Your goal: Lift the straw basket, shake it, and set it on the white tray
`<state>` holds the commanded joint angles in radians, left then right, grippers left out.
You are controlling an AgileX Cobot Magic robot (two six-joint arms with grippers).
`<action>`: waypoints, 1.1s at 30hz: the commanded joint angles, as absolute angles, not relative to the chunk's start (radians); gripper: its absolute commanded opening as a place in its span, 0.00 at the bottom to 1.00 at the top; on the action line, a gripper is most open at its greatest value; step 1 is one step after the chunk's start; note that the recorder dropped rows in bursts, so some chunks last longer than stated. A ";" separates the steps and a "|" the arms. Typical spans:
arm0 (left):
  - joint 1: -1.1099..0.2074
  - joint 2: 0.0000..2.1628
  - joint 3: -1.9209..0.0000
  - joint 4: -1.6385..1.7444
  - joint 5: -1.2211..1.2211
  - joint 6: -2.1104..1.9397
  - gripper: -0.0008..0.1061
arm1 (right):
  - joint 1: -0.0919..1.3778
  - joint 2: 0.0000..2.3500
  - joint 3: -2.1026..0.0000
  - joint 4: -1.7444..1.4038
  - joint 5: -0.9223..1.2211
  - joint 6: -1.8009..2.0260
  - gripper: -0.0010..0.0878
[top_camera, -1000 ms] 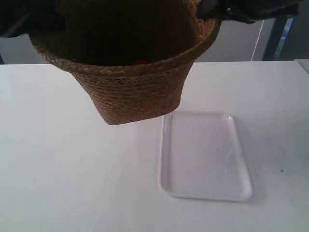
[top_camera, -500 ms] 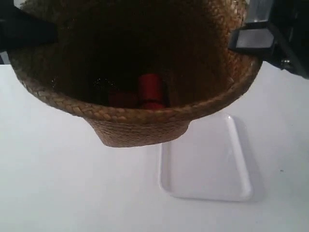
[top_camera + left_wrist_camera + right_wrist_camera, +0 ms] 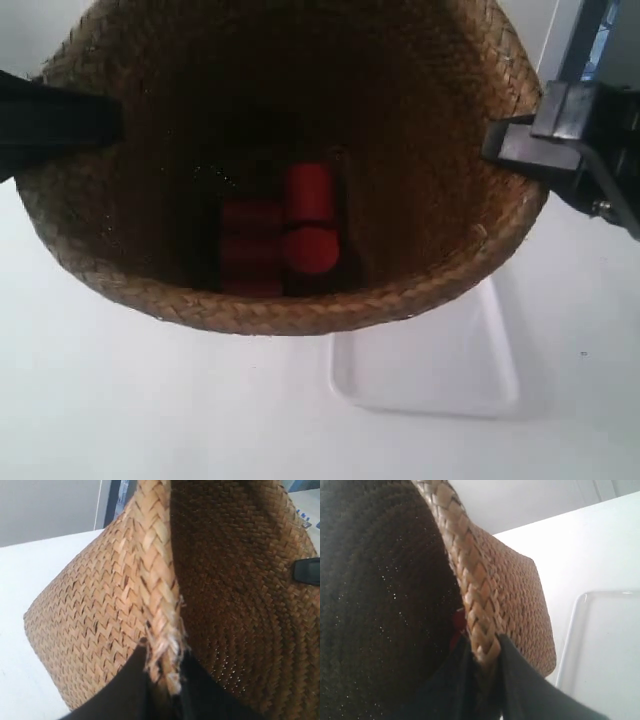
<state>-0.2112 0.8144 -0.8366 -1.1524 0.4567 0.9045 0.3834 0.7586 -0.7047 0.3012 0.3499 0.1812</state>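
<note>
The straw basket (image 3: 430, 190) hangs high in the air, close to the exterior camera, its mouth tipped toward it. Red cylinders (image 3: 308, 215) lie on its dark bottom. My left gripper (image 3: 162, 662) is shut on the braided rim (image 3: 152, 555), one finger outside the wall, one inside. My right gripper (image 3: 484, 652) pinches the opposite rim (image 3: 462, 570) the same way. In the exterior view both arms clamp the rim at its left (image 3: 60, 125) and right (image 3: 545, 140). The white tray (image 3: 450, 370) lies on the table below, half hidden by the basket.
A white table (image 3: 120, 400) spreads under everything. The tray's near rim (image 3: 570, 635) shows in the right wrist view beside the basket's base. A grey wall and a dark frame stand at the back.
The basket has tilted its mouth toward the exterior camera. The red cylinders inside have come into view. More of the tray is covered.
</note>
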 joint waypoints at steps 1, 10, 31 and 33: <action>-0.211 0.814 -0.833 -1.188 0.474 0.952 0.01 | 0.394 0.759 -0.696 0.301 0.350 0.181 0.01; -0.211 0.814 -0.800 -1.295 0.561 1.103 0.01 | 0.470 0.749 -0.685 0.306 0.292 0.031 0.01; -0.211 0.781 -0.800 -1.355 0.699 1.169 0.01 | 0.492 0.707 -0.672 0.487 0.291 -0.022 0.01; -0.211 0.767 -0.800 -1.356 0.680 1.258 0.01 | 0.492 0.665 -0.673 0.465 0.274 -0.057 0.01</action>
<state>-0.2112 0.7669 -0.7995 -1.3559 0.6799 1.2582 0.4923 0.6654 -0.6725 0.4646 0.2738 -0.0574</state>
